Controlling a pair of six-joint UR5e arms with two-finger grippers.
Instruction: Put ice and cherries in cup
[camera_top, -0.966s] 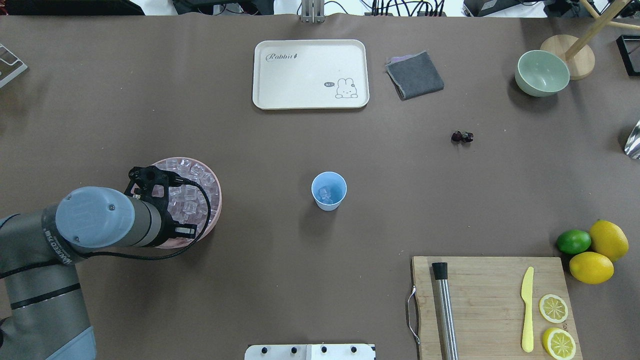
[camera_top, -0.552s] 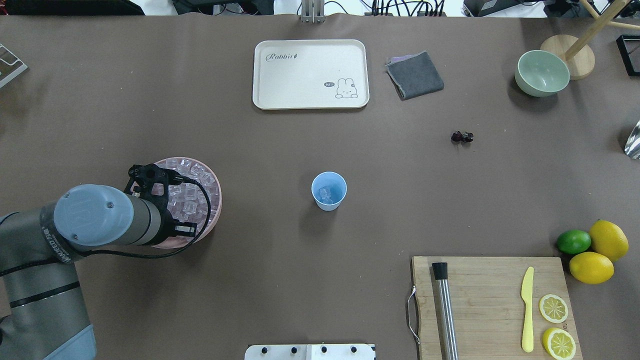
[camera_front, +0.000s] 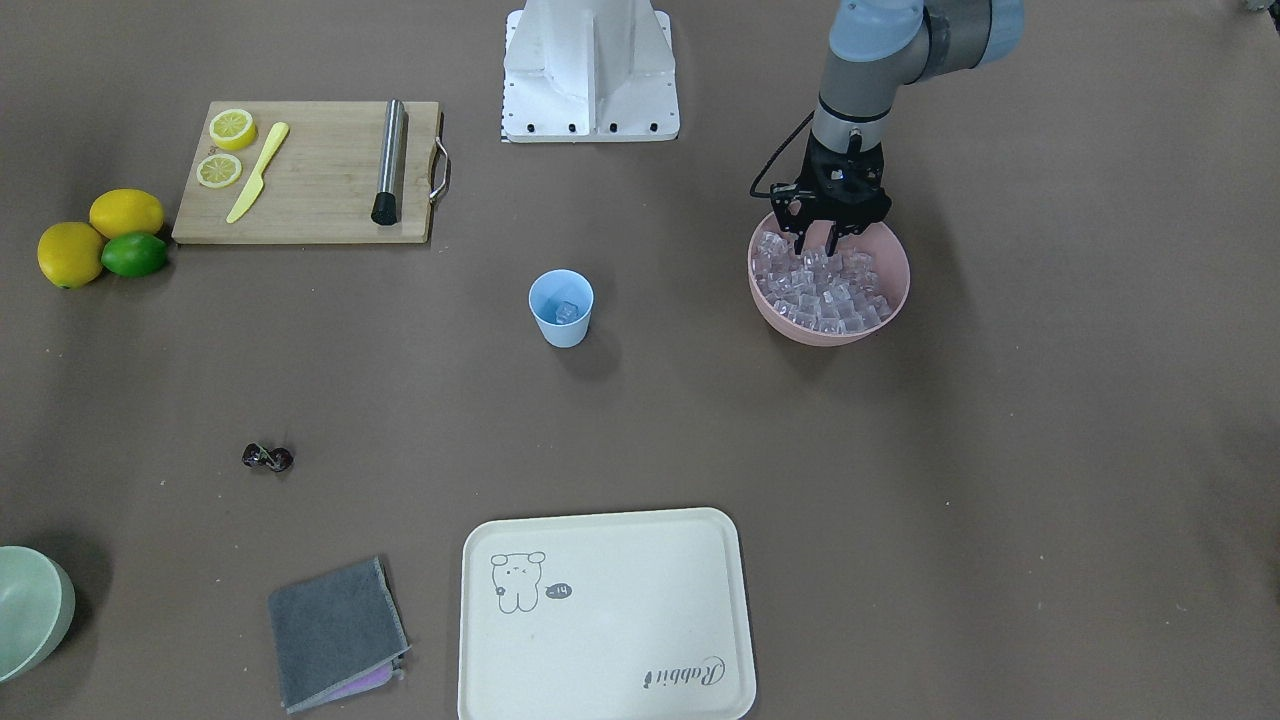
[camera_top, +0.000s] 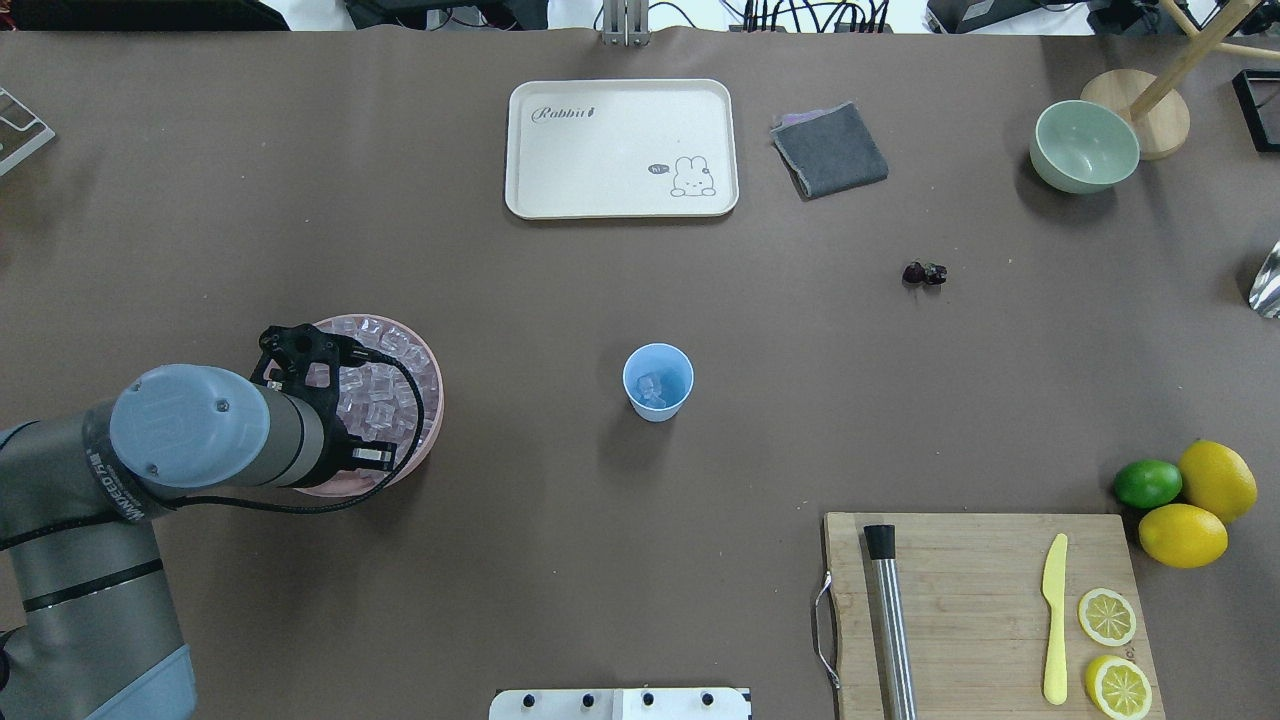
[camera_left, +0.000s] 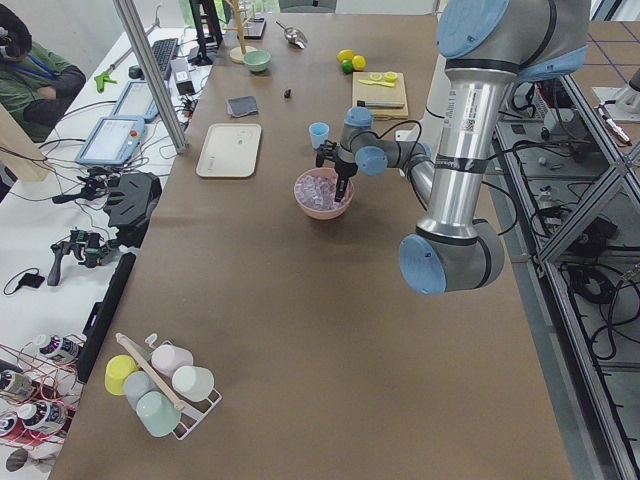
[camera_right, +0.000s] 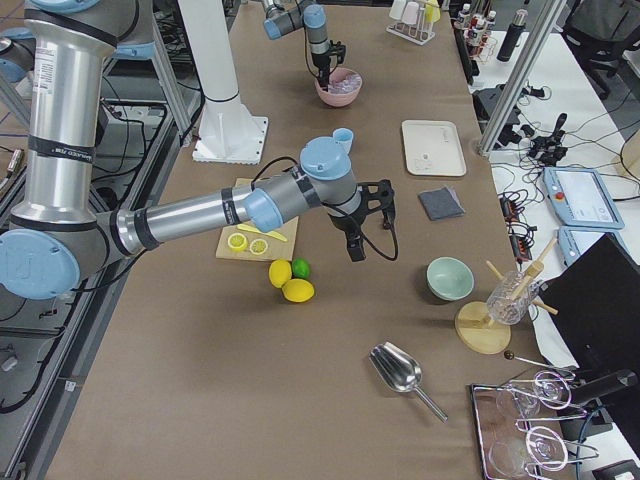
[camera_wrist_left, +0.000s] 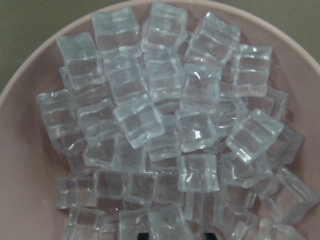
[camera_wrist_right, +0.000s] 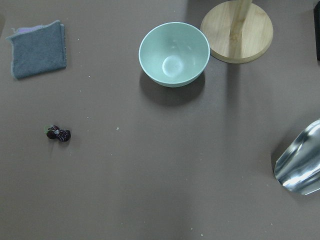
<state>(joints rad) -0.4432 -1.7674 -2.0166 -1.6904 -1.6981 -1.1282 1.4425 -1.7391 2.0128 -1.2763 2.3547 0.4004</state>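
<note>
My left gripper (camera_front: 818, 245) hangs over my side of the pink bowl (camera_front: 828, 338), toward the table's (camera_top: 500, 300) left edge. Its jaws are parted and hold nothing, the tips just above the heaped ice (camera_wrist_left: 150, 120). The cup (camera_top: 657, 381) stands near the table's middle with a cube inside, the cherries (camera_top: 924, 273) lie toward the far right corner, and my right gripper (camera_right: 356, 248) is fully open.
</note>
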